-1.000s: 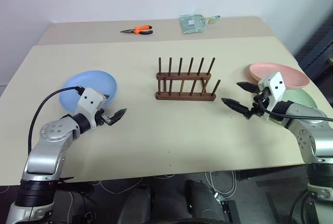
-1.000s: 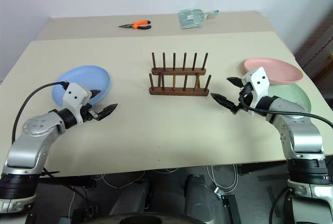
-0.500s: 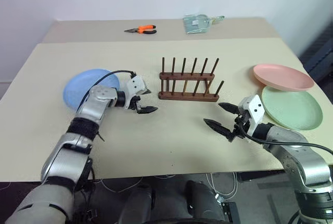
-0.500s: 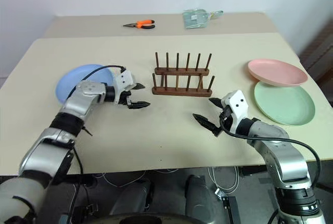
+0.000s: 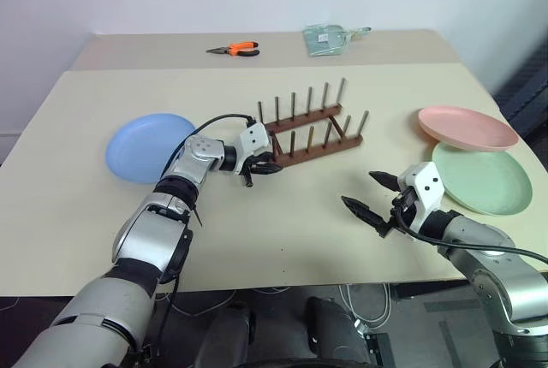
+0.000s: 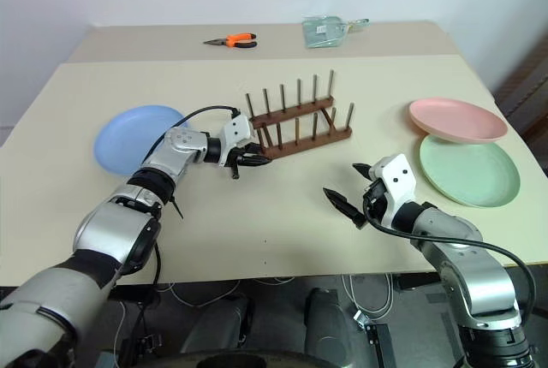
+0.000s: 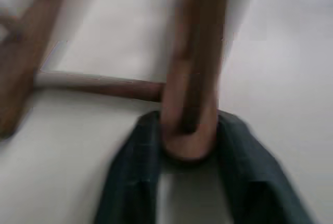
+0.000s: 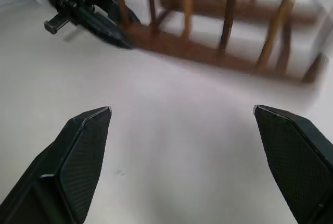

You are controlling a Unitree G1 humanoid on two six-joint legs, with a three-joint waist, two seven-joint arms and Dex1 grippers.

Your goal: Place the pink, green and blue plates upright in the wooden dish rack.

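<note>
Just left of centre in the head views: left gripper (image 5: 264,165), reaching in from the lower left, low over the table (image 5: 282,248). Pinching the left end of the rack (image 5: 312,133), at the nearer base bar. From the left wrist, confirmed close up: black fingers (image 7: 135,166) pressed against both sides of the bar's rounded brown end, wood filling the gap between them.

Rack at centre of the frame, slightly above the middle, base on the table, pegs upright. Set at a slant: left end lower in the frame, right end higher, toward the upper right. No plate in any slot.

Lower right of centre: right gripper (image 5: 366,192), coming in from the lower right corner, fingers spread wide and holding nothing. Aimed toward the upper left, at the rack, and well apart from it. From the right wrist, both black fingertips (image 8: 86,146) far apart, bare table between them, rack and left gripper beyond.

Blue plate (image 5: 150,145) flat on the table at the left, beside the left forearm. Pink plate (image 5: 467,127) at the right edge, a little above mid-height. Green plate (image 5: 481,178) just below it, flat. Pink rim overlapping the green rim in the frame; cannot tell whether touching.

Along the upper edge of the table: orange-handled pliers (image 5: 233,48) left of centre, clear packet (image 5: 330,37) right of centre.
</note>
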